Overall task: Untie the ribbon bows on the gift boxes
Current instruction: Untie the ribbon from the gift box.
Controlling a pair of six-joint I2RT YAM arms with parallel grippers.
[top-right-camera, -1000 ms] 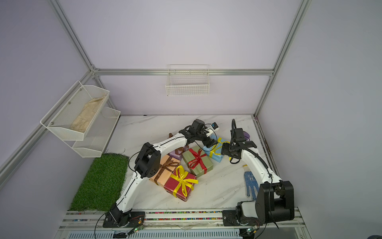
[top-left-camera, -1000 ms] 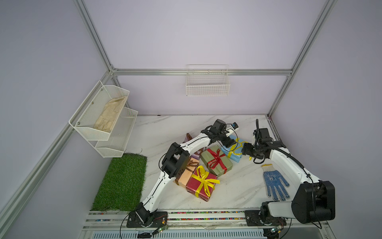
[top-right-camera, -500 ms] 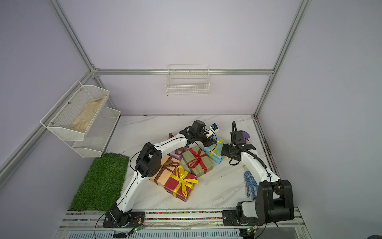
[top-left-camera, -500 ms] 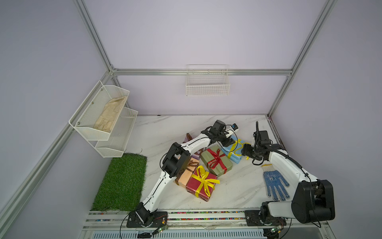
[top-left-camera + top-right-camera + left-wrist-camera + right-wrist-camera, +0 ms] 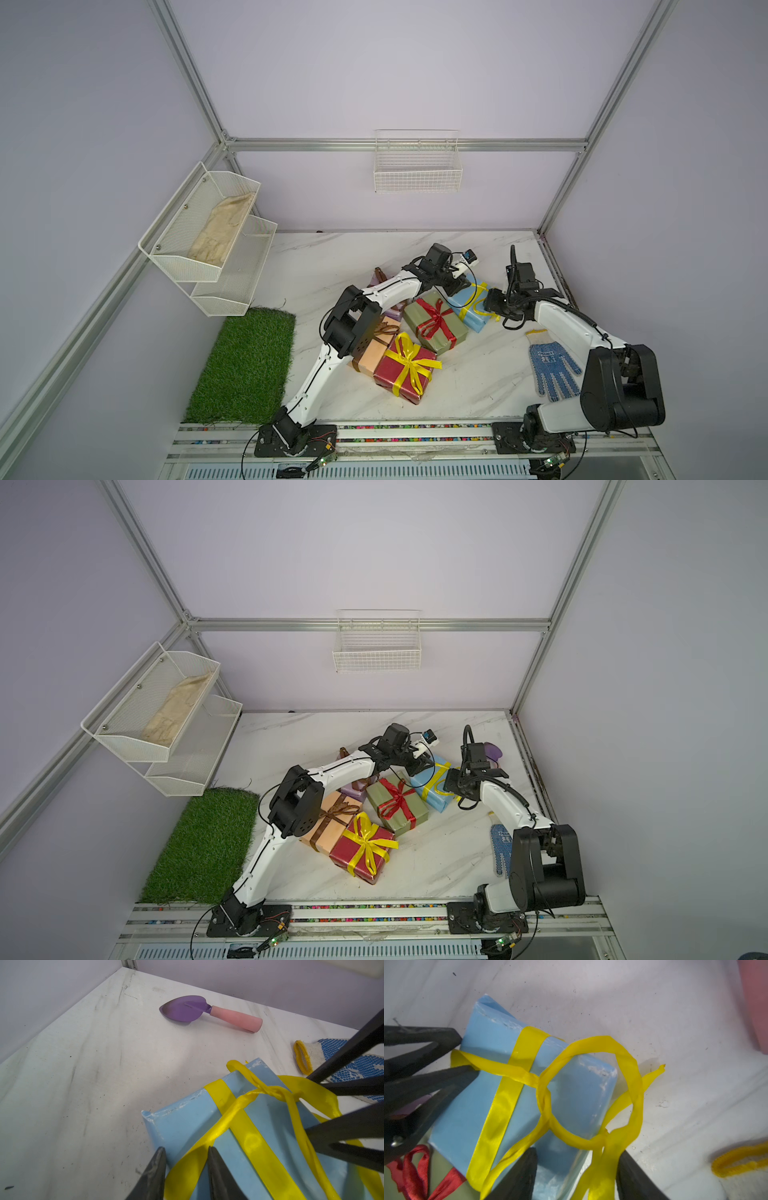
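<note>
over light blue box, left arm arched

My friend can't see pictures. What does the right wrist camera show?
A light blue gift box tied with a yellow ribbon, its bow slack in one big loop. The right gripper stands open around the ribbon strands; the left gripper straddles another strand at the box's corner.

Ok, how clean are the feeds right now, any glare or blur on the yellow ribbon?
Left wrist view: knot sharp, a bright sheen on the ribbon over the blue box, no washout. Right wrist view: loop in focus, red ribbon and glove cuff soft. In both top views: even light, faint shadows, ribbon too small for detail.
</note>
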